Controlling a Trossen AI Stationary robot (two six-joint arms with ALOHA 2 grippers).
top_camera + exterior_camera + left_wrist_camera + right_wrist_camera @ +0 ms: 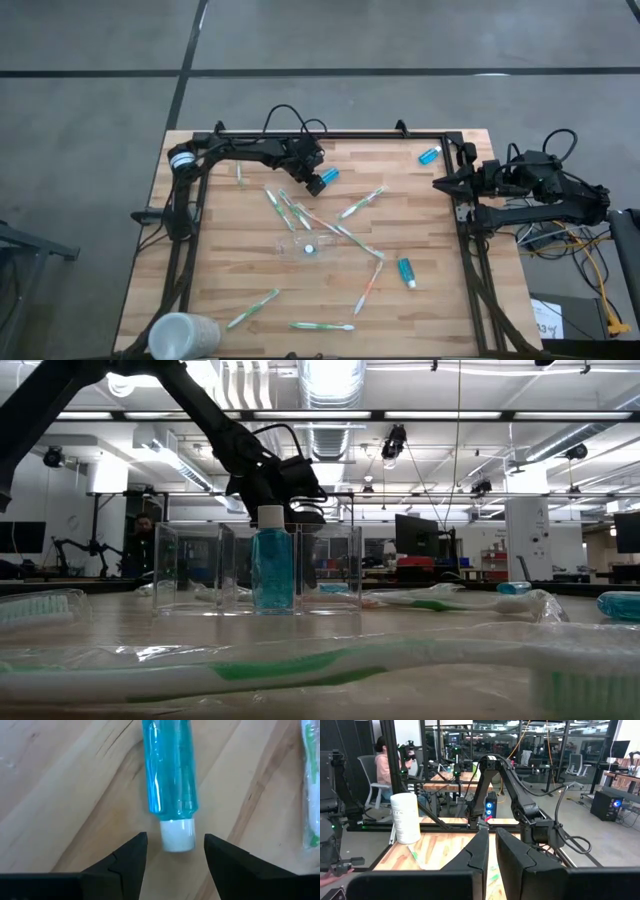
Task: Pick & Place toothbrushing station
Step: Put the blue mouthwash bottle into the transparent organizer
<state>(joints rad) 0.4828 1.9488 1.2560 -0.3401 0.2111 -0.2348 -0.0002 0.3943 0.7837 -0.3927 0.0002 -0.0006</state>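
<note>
Our left pincer (pixel 175 852) hovers half open over a small blue see-through tube with a white cap (pixel 170 775) lying on the wooden desk (pixel 440 300), nothing gripped yet. Next we probably drop, pinch it, and carry it to the clear plastic holder (pixel 308 246) mid-desk. Right pincer (pixel 490 847) is parked clenched at the desk's edge.

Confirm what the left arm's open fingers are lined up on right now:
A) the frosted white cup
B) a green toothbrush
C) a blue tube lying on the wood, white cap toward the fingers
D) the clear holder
C: in the left wrist view the blue tube lies flat on the table, its white cap sitting just ahead of the gap in the left gripper, fingers apart and not touching it.
</note>
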